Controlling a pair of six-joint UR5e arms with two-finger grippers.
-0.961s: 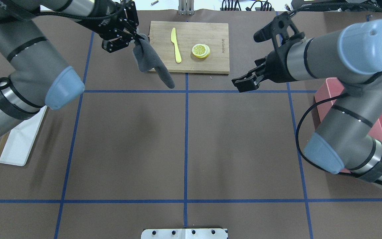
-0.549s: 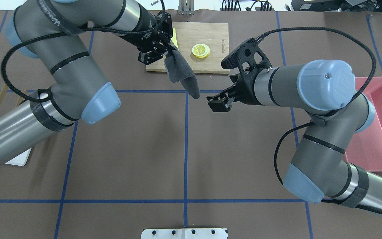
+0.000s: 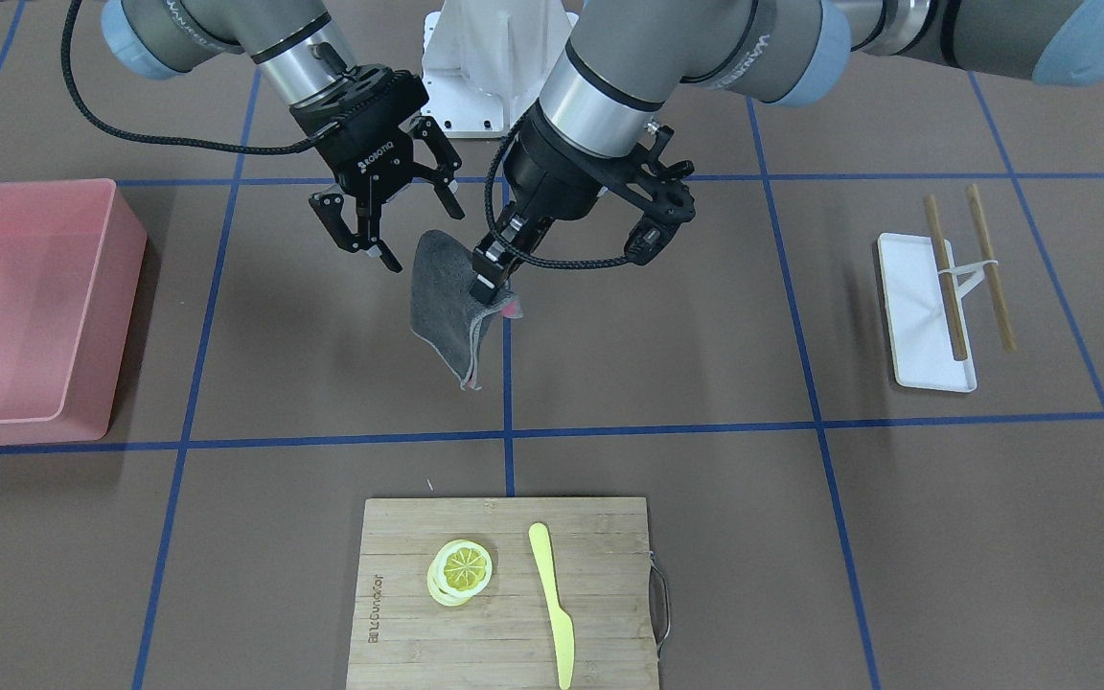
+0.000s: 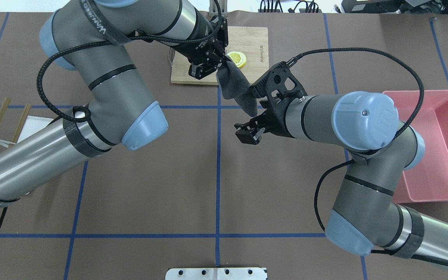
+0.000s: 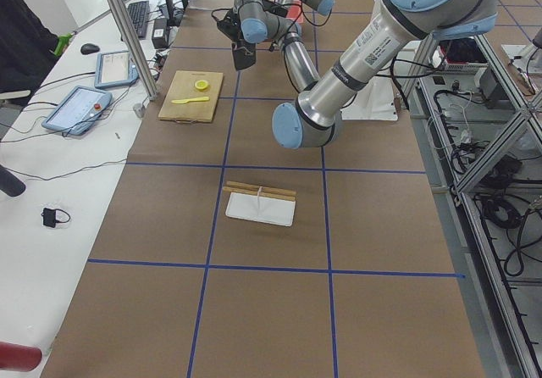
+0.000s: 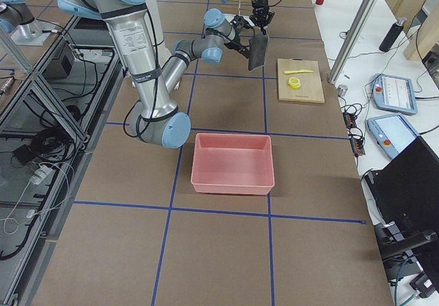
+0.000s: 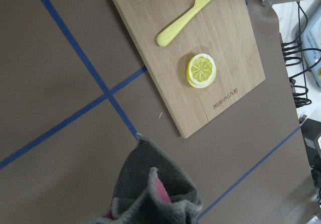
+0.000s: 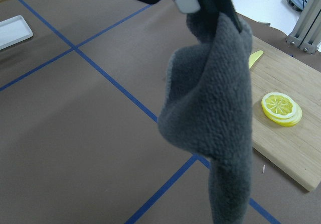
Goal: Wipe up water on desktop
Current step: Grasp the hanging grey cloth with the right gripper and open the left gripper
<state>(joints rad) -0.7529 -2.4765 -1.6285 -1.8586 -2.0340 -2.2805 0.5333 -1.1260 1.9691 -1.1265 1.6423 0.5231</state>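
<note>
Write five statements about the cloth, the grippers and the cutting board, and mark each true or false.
1. The left gripper is shut on the grey cloth. True.
2. The cloth lies flat on the desktop. False: it hangs from the left gripper, above the desktop.
3. The right gripper is open, close to the cloth. True.
4. The lemon slice lies on the bare desktop. False: it sits on the cutting board.
5. The yellow knife is in the right gripper. False: it lies on the cutting board beside the lemon slice.
</note>
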